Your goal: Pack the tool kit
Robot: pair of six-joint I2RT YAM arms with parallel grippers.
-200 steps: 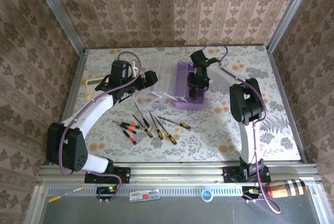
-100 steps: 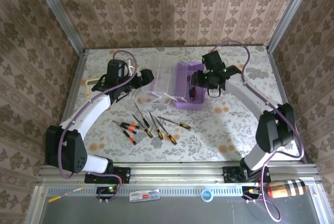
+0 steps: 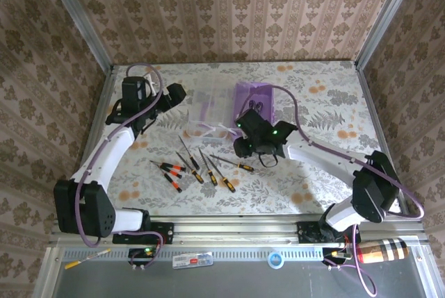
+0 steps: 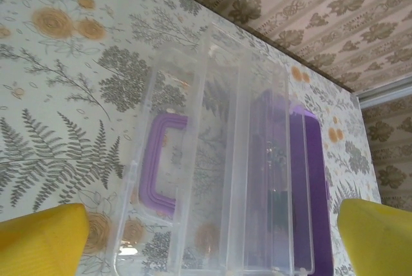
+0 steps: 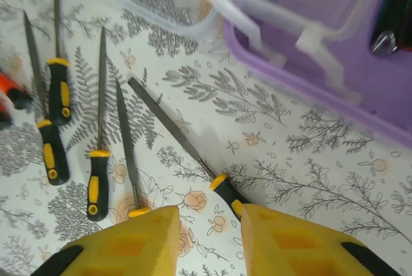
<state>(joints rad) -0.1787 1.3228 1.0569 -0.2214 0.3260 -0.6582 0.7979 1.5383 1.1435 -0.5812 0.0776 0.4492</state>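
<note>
Your left gripper (image 4: pixel 209 237) is spread wide and empty over the clear plastic lid (image 4: pixel 193 160). The right gripper (image 5: pixel 209 232) has its jaws a sliver apart at a black-and-yellow-handled screwdriver (image 5: pixel 224 191) (gripped? can't tell). That's just beside the rim of the translucent purple rectangular box (image 3: pixel 259 95), with open floral table (image 3: pixel 334 110) off to the right.

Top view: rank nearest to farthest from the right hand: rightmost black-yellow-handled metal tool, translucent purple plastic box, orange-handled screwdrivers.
1. Rightmost black-yellow-handled metal tool: just nearside of the right hand.
2. Translucent purple plastic box: behind it, far side.
3. Orange-handled screwdrivers: left end of the row.

Overhead camera looking down on the whole table (image 3: pixel 327 103), left wrist close above the clear lid (image 4: pixel 183 128), right wrist low over screwdrivers (image 5: pixel 96 189), all sharing the purple box (image 3: pixel 257 96).
</note>
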